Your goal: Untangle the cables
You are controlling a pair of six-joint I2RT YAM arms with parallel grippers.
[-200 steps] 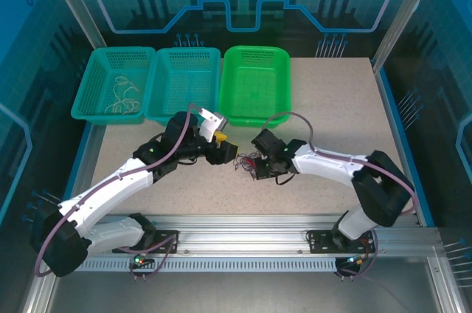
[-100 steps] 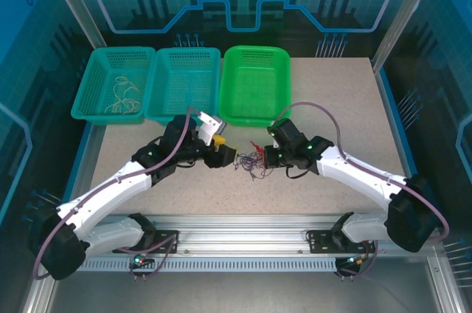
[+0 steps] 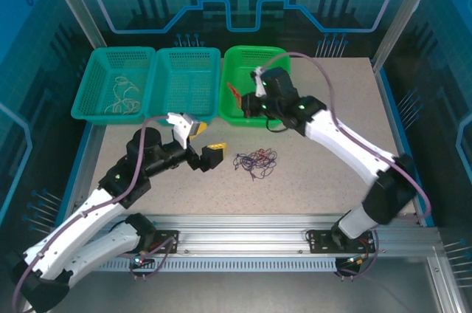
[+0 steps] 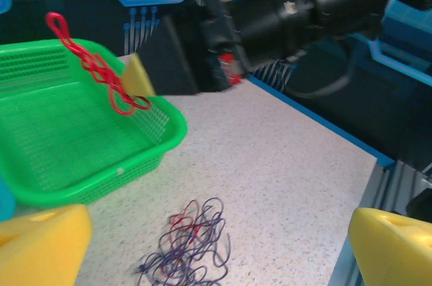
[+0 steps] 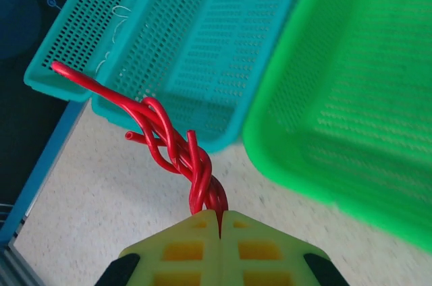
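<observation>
Plainly, the right tool [image 3: 253, 100] is clenched on a red cable [image 3: 233, 91], held up over the near-left corner of the green basket [image 3: 269, 69]. In the right wrist view its yellow pads [image 5: 182, 249] are pressed together on the cable's end; the red cable [image 5: 179, 158] is a few strands twisted round each other, reaching out past the green basket's [image 5: 364, 97] left wall toward the teal basket [image 5: 202, 30] beside it. The left wrist view has the same red cable [image 4: 101, 70] dangling in the air above the green basket's [image 4: 61, 144] near rim, clear of the mesh.

The other cables, a loose clump [image 3: 256, 161] of dark purple and red strands, lie on the tabletop [image 3: 346, 84] just in front of the green basket, apart from it. The left tool [image 3: 205, 140] is released, jaws spread wide, high over the tabletop in front of the green basket's left corner, beside the clump and not touching it; its yellow pads [image 4: 40, 242] frame the clump [image 4: 189, 245] in its own camera.

Left of the green basket stand two teal baskets side by side; the farther one [image 3: 96, 88] holds cream-white wires [image 3: 124, 95].
</observation>
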